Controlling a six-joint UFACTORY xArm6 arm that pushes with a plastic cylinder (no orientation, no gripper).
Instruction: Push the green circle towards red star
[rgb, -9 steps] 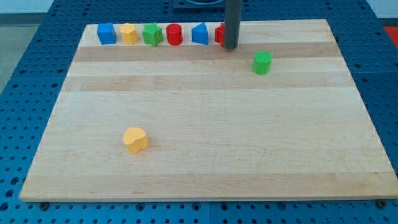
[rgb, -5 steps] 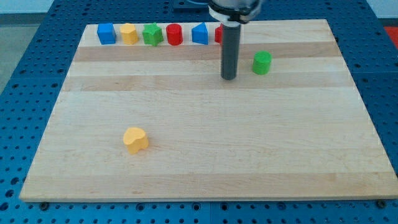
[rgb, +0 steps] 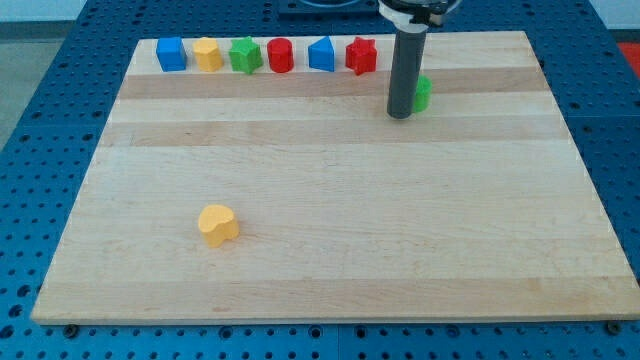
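Along the far edge of the wooden board (rgb: 330, 200), starting near its far left corner, stands a row of blocks: a blue block (rgb: 171, 54), a yellow block (rgb: 207, 53), a green star-like block (rgb: 245, 55), a red cylinder (rgb: 280, 55), a second blue block (rgb: 321, 54) and, last in the row, the red star (rgb: 361, 56). Well apart from these, toward the near left corner, lies a yellow heart (rgb: 218, 224). To the right of the red star and a little nearer the board's middle sits the green circle (rgb: 423, 92), partly hidden behind the dark rod. There are no fingers to open or close here; the rod simply ends in my tip (rgb: 400, 116), which rests on the board just beside the green circle, at its left and slightly toward the near edge, seemingly touching it. The red star lies up and to the left of the circle, so I judge the tip to be on the wrong side for the push: it would need to come round to the circle's right, near side before driving it toward the far-left.
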